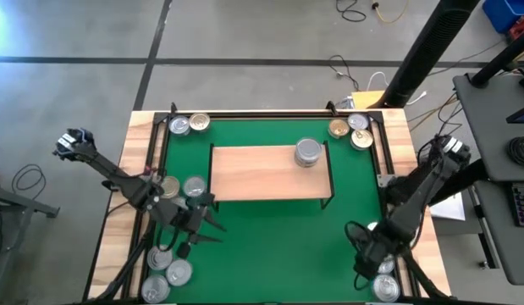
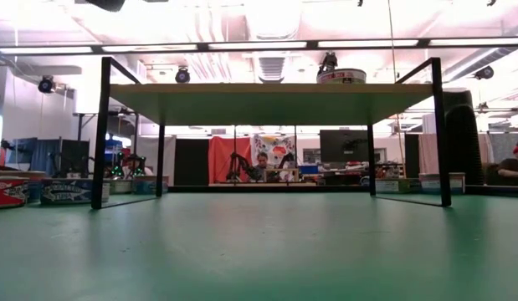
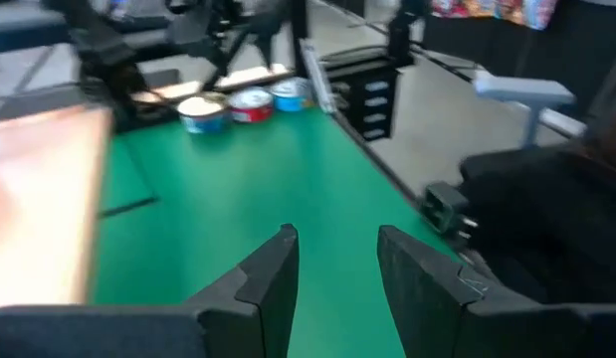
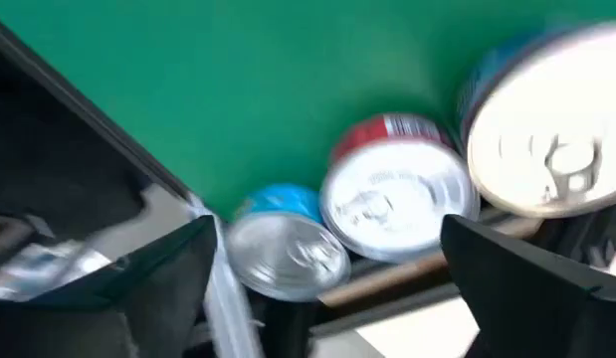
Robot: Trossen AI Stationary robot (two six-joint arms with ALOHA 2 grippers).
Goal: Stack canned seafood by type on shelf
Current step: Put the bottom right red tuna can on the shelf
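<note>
Shelf: pale wood board (image 1: pixel 253 174) on thin black legs, mid green mat (image 1: pixel 270 246).
Tins: round, ringed lids; one silver tin (image 1: pixel 307 152) on shelf; others in mat corners.
Right gripper (image 4: pixel 332 264): spread wide over red-banded tin (image 4: pixel 397 199), holding nothing.
Left gripper (image 3: pixel 335 261): fingers parted, empty, above mat.
Low view only: people at desks beyond.

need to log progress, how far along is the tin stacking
Early stage. Done: one silver tin sits on the shelf. In hand: nothing is held; the right gripper is open over the tins by the mat's near right corner, framing a red-labelled tin. The left gripper hangs empty above the mat, jaws apart. Left: tins in all four corners.
</note>
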